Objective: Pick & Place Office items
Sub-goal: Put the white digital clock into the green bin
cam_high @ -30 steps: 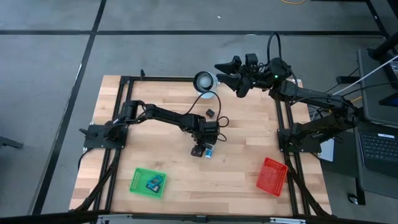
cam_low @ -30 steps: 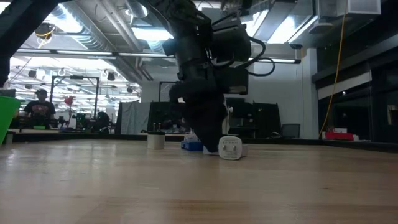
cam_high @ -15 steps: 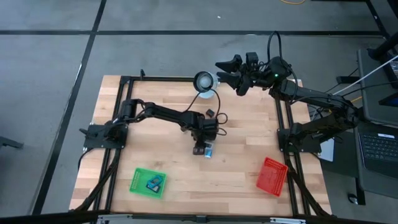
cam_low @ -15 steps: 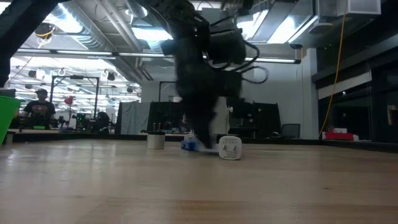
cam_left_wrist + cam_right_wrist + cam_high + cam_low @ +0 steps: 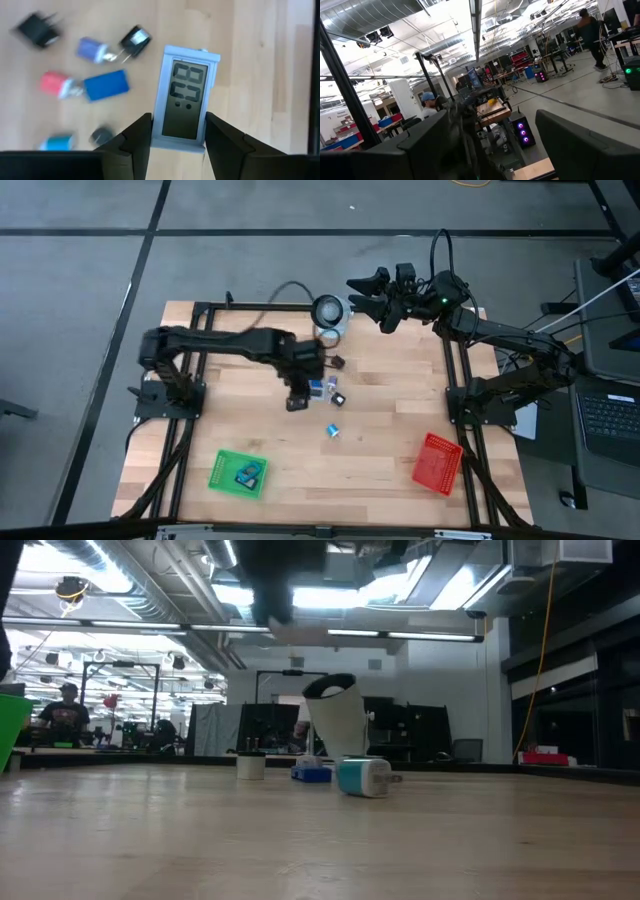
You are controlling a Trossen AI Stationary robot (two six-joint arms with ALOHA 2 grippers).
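Observation:
My left gripper [image 5: 177, 145] hangs over the middle of the table [image 5: 297, 397] and is shut on a pale grey-blue LCD clock [image 5: 185, 97]. Below it lie several small office items: a blue block [image 5: 106, 85], a red piece [image 5: 55, 82], and black plugs [image 5: 135, 39] [image 5: 37, 30]. A teal and white plug [image 5: 333, 430] [image 5: 362, 777] lies on its side nearer the front. My right gripper [image 5: 365, 292] is open and raised over the table's far edge, next to the white ring-shaped object [image 5: 328, 310]. My left gripper pinches the clock between its two fingers [image 5: 137, 137], one on each long side near the lower short end [image 5: 176, 142]. The fingers come from above, pointing down. The clock is lifted clear of the table, its display facing the wrist camera.
A green mesh basket [image 5: 238, 473] with a blue item inside sits near the front left. A red mesh basket [image 5: 438, 463] sits at the front right. Bare wood lies between them. A dark frame runs along the table edges, and people show in the room beyond.
My left gripper has risen from the table and swung toward the far left, away from the teal and white plug. That plug stayed on the table but has turned about, now showing its teal side in the low view. The right arm kept still.

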